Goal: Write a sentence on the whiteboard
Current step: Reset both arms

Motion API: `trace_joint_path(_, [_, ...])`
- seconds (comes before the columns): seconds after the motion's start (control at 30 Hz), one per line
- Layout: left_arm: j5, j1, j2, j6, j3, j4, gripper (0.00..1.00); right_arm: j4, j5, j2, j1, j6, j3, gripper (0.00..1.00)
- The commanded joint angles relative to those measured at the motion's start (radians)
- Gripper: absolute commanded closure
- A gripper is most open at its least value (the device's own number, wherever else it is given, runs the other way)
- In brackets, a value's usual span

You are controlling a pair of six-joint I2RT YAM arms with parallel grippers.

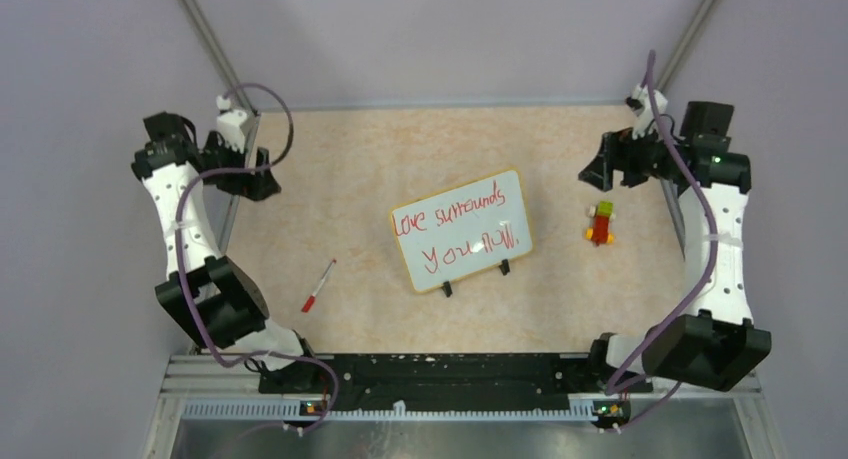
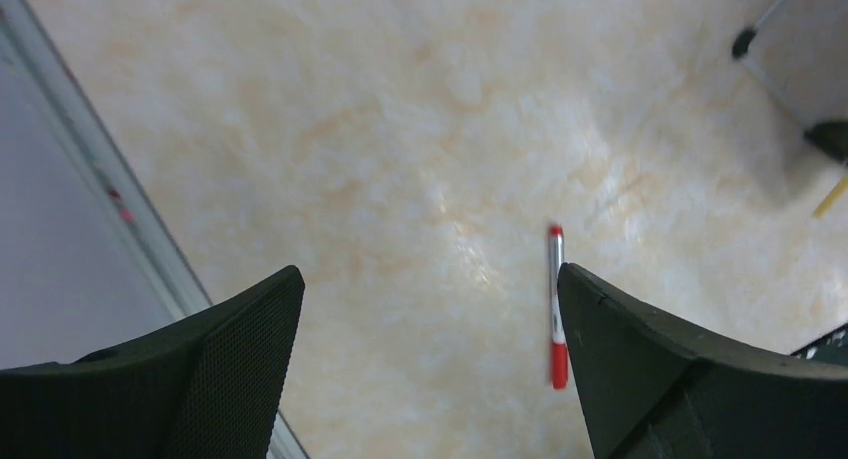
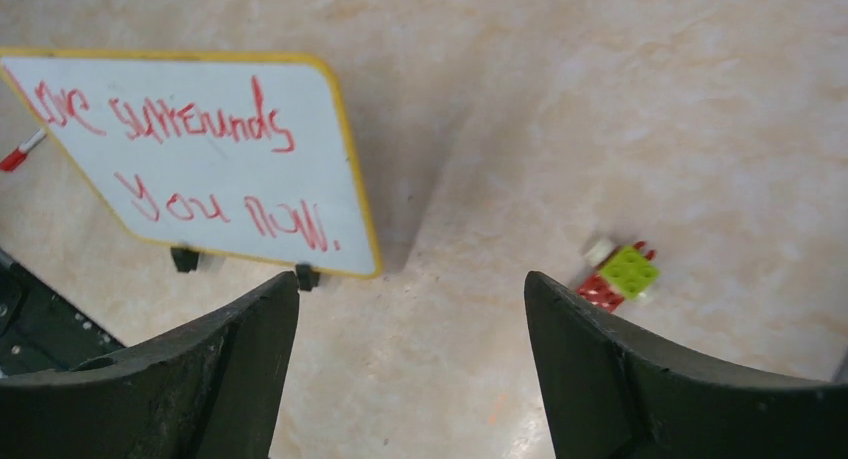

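Centrally, whiteboard (image 1: pixel 465 235) bearing red sentence (image 1: pixel 470 211). Lower left, loose marker (image 1: pixel 318 287). Left gripper (image 2: pixel 428 274) and right gripper (image 3: pixel 410 279) spread, empty.

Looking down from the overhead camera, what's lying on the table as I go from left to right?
red marker → whiteboard → small stack of toy bricks

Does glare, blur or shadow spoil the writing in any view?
Top external: sharp; small glare spots on the whiteboard, the sentence readable. Right wrist: slightly soft, legible, board shadow falling right. Left wrist: red marker blurred, sheen on the table.
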Motion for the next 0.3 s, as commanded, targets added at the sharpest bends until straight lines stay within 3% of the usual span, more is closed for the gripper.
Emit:
trace_joint_path(0.0, [0.126,0.000,0.128,-0.238,0.349,-0.028,0.01,-0.021,-0.062,0.079,-0.146,-0.043,0.177,0.20])
trace_joint_path(0.13, [0.112,0.001,0.187,-0.341,0.469,0.057,0.01,-0.056,-0.148,0.172,-0.293,-0.048,0.292,0.20])
trace_joint_path(0.27, [0.058,-0.001,0.169,-0.398,0.415,0.158,0.01,-0.045,-0.125,0.200,-0.340,-0.072,0.307,0.20])
